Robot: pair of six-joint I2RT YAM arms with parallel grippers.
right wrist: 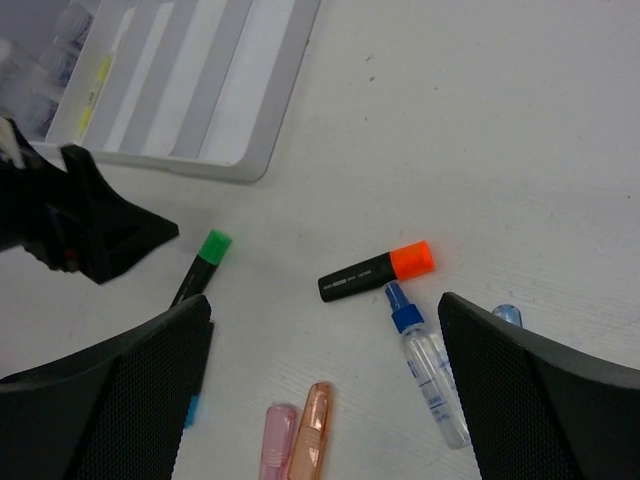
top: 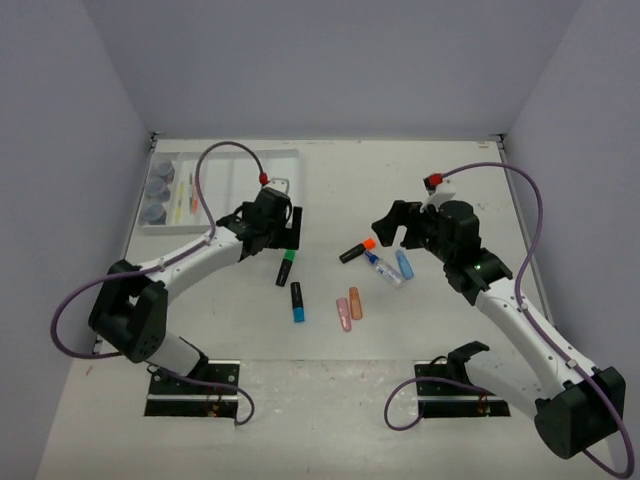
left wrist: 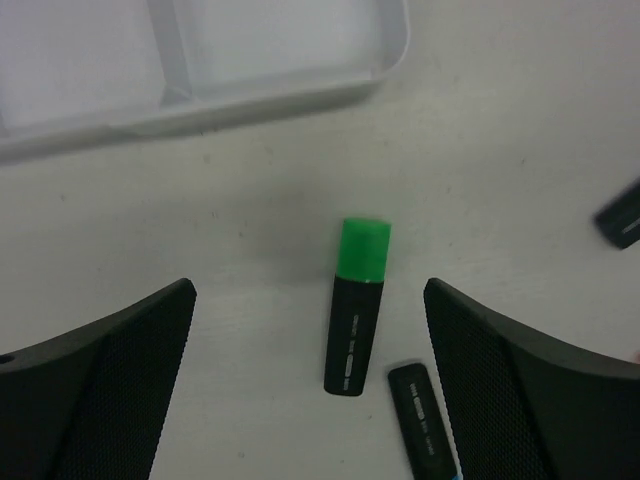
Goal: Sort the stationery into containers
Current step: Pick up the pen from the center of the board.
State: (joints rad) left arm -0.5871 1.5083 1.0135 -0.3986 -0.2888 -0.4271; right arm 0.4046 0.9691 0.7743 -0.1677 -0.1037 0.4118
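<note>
The white divided tray (top: 282,165) stands at the far left, with three grey-blue pots (top: 157,188) and thin pens (top: 180,200) in its left compartments. My left gripper (top: 275,236) is open and empty, hovering over the green-capped highlighter (left wrist: 358,310), which lies between its fingers (left wrist: 120,380). The blue-capped highlighter (top: 297,301) lies just below it. My right gripper (right wrist: 325,310) is open and empty above the orange-capped highlighter (right wrist: 375,272), the glue bottle (right wrist: 428,365), and the pink (right wrist: 275,440), orange (right wrist: 312,430) and blue (right wrist: 507,315) erasers.
The tray's near rim (left wrist: 200,105) lies just beyond the green highlighter in the left wrist view. Grey walls close the table at the back and both sides. The left gripper (right wrist: 90,225) shows at the left of the right wrist view.
</note>
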